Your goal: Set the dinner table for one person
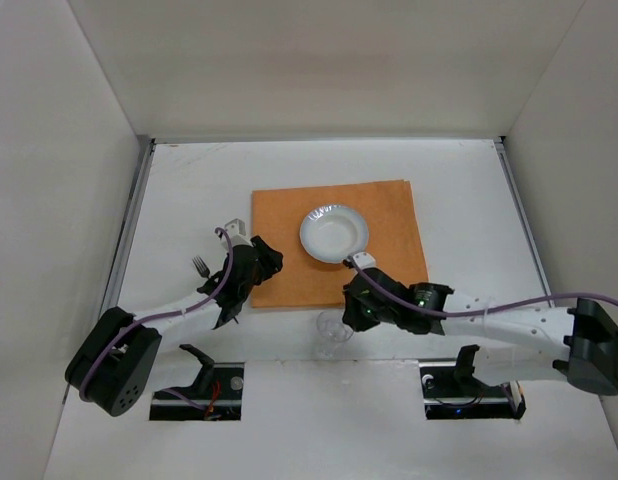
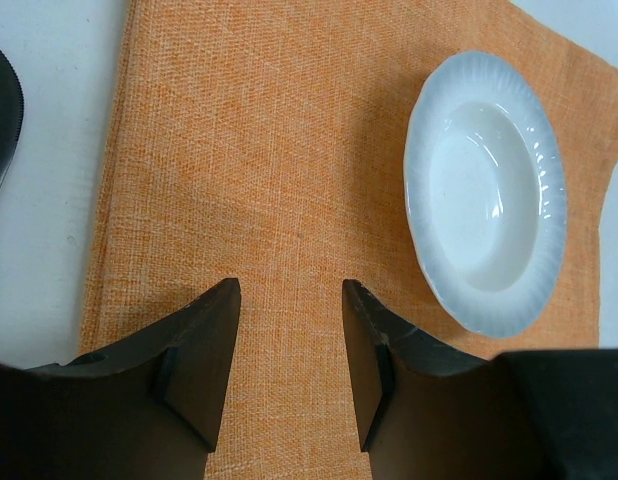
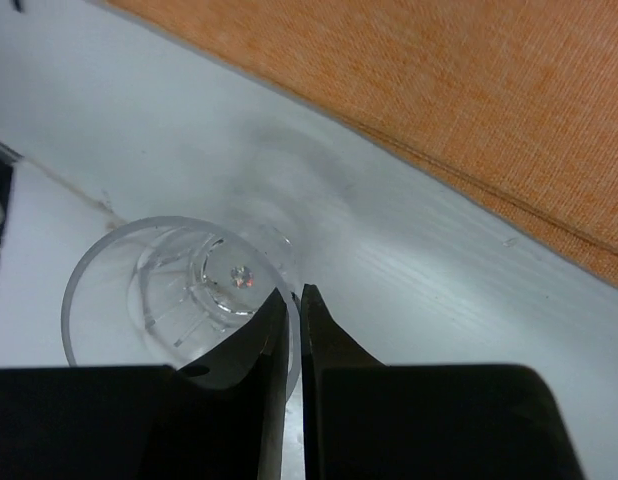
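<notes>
- Hovering over the left part of the orange placemat point(image 2: 289, 150), the left gripper point(image 2: 289, 290) had its fingers partly open with nothing between them. It was probably free to go for the fork point(image 1: 200, 266), which lay on bare tabletop just left of the mat.
- White plate point(image 2: 484, 190) sat on the placemat, slightly toward its far side, as the centre of the setting.
- Right gripper point(image 3: 294, 300) had its fingers nearly closed, a thin slit between them, at the rim of a clear glass point(image 3: 159, 290). It seemed to pinch the thin wall, a sensible hold for a cup.
- Glass stood mouth up, just off the mat's near edge.
- Dinner table point(image 1: 459, 180) lay under everything, white and walled in. Judged: plate placed, glass and fork not yet.
</notes>
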`<act>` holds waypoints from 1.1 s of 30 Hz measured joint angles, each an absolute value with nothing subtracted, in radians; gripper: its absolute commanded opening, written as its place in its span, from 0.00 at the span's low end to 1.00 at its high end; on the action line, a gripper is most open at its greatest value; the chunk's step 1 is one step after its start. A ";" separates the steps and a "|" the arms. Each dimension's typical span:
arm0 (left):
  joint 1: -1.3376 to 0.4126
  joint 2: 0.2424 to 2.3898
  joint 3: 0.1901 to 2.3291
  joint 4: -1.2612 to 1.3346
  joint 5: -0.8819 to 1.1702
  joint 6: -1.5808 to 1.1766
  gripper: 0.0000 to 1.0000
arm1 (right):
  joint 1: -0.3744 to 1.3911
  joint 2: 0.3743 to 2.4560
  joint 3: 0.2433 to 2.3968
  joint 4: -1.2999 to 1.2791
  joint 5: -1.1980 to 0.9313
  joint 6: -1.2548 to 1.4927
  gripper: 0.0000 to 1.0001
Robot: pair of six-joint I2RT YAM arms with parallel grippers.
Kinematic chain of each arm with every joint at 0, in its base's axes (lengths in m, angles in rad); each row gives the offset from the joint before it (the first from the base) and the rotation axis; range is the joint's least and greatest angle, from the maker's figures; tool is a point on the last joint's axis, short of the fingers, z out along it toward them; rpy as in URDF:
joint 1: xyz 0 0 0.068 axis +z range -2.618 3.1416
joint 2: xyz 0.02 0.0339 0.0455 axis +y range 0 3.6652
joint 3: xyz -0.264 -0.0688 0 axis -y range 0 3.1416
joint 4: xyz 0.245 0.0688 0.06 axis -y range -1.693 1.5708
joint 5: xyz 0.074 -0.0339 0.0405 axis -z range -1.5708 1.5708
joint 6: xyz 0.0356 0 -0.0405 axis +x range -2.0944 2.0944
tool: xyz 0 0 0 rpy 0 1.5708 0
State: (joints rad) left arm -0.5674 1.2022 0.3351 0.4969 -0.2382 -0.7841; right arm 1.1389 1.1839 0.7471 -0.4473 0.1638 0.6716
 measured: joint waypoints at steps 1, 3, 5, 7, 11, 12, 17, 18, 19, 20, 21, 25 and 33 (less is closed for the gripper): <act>-0.567 1.202 0.335 0.497 -0.239 -0.784 0.43 | 1.132 1.162 0.756 -0.449 0.163 0.664 0.09; -0.567 1.203 0.335 0.497 -0.238 -0.784 0.43 | 1.098 1.111 0.782 -0.453 0.151 0.649 0.09; -0.569 1.203 0.335 0.497 -0.237 -0.785 0.43 | 1.019 1.064 0.828 -0.441 0.138 0.630 0.09; -0.570 1.203 0.335 0.497 -0.237 -0.785 0.43 | 0.918 1.048 0.878 -0.411 0.127 0.604 0.09; -0.569 1.203 0.335 0.497 -0.237 -0.786 0.43 | 0.663 1.119 0.979 -0.326 0.112 0.556 0.09; -0.569 1.203 0.335 0.497 -0.237 -0.786 0.43 | 0.603 1.159 1.005 -0.306 0.111 0.547 0.09; -0.566 1.201 0.335 0.496 -0.239 -0.786 0.43 | 0.384 1.426 1.130 -0.249 0.113 0.519 0.09; -0.566 1.201 0.335 0.496 -0.239 -0.786 0.43 | 0.356 1.481 1.153 -0.246 0.115 0.513 0.09; -0.565 1.200 0.335 0.497 -0.239 -0.786 0.43 | 0.329 1.535 1.176 -0.245 0.117 0.508 0.09; -0.565 1.199 0.335 0.497 -0.239 -0.786 0.43 | 0.307 1.583 1.194 -0.247 0.117 0.503 0.09; -0.564 1.198 0.335 0.497 -0.239 -0.786 0.43 | 0.292 1.617 1.206 -0.249 0.120 0.498 0.09; -0.561 1.198 0.335 0.497 -0.239 -0.786 0.43 | 0.237 1.711 1.252 -0.262 0.135 0.488 0.09; -0.554 1.210 0.335 0.497 -0.237 -0.786 0.43 | 0.198 1.813 1.409 -0.291 0.190 0.447 0.09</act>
